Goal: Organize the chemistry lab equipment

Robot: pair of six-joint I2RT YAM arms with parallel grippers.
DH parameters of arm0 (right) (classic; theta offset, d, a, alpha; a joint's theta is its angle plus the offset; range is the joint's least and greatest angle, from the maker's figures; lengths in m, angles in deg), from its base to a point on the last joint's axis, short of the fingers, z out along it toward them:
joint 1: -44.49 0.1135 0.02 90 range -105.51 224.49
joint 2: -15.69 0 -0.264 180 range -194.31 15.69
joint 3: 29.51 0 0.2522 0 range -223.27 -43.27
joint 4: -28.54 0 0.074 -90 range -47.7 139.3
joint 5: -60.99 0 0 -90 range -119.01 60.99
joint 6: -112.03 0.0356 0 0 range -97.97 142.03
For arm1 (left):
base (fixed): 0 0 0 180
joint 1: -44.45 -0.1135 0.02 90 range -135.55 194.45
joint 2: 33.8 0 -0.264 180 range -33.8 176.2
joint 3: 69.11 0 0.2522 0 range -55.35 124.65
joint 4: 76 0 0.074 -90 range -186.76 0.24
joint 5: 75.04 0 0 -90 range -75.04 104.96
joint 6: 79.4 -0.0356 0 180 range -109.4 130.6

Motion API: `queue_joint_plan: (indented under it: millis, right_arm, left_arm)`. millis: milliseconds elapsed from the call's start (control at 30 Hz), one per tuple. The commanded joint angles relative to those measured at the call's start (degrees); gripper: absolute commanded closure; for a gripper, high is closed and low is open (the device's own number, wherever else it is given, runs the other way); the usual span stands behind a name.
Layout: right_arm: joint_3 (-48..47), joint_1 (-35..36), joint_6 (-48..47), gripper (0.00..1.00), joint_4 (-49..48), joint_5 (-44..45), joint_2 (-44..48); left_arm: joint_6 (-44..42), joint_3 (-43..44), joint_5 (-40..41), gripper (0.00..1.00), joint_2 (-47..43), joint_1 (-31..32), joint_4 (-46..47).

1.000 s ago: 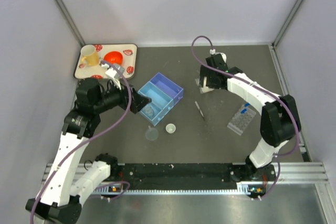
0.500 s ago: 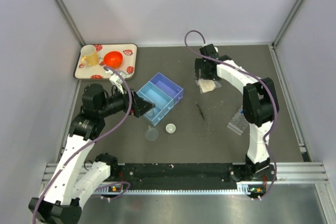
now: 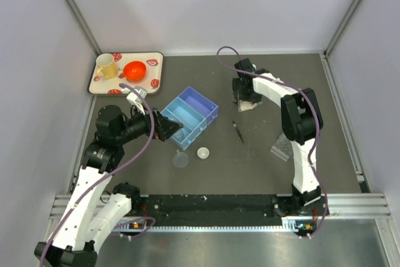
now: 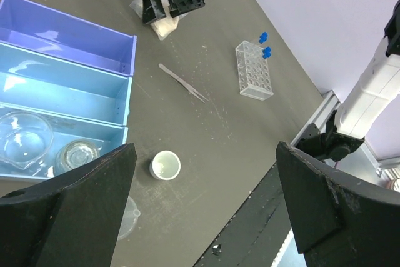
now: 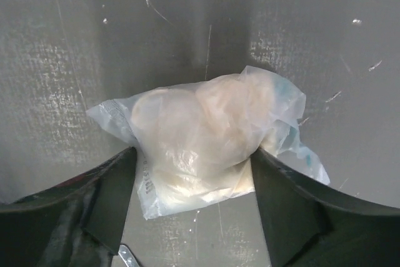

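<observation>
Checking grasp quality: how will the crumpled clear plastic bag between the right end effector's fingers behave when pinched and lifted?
The crumpled clear plastic bag looks soft and wrinkled, so it will probably squash and sag. Its glossy film may slip in the right end effector. It lies slumped; rolling seems unlikely.

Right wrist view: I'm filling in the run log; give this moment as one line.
right gripper: open astride plastic bag | bag: on table | left gripper: open, empty, near blue bin
</observation>
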Motion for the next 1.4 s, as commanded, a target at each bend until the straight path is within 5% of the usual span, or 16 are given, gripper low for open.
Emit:
queue_joint_plan:
  millis: [0, 67, 200, 367, 700, 933, 1367]
  right_arm:
    - [-2.93, -0.81, -0.50, 0.35, 0.51, 0.51, -1.60]
    - [-2.93, -0.72, -0.50, 0.43, 0.69, 0.43, -1.96]
    - [-2.58, -0.73, -0.23, 0.76, 1.04, 0.51, -2.22]
    - [-1.18, -0.29, -1.02, 0.95, 1.66, 3.23, 0.23]
    - [-1.08, 7.18, -5.42, 1.00, 4.20, 15.26, 12.89]
    - [-3.37, 15.00, -4.81, 1.00, 4.38, 9.84, 19.22]
    - [-13.04, 27.57, -11.39, 1.00, 4.47, -5.90, 12.38]
  left_arm:
    - [-2.78, 1.66, 3.47, 0.01, -1.81, 0.00, -1.18]
    - [-3.13, 1.57, 3.49, 0.01, -2.17, 0.00, -1.80]
    - [-3.57, 1.13, 3.31, 0.01, -2.61, 0.00, -2.06]
    - [-3.75, 0.60, 2.87, 0.01, -2.70, 0.08, -2.15]
    - [-4.10, 0.87, 3.40, 0.01, -2.78, 0.00, -3.38]
    - [-5.50, 2.45, 6.99, 0.01, -4.36, 0.08, -6.89]
    - [-7.62, 10.71, 42.05, 0.01, -7.88, 0.00, -22.45]
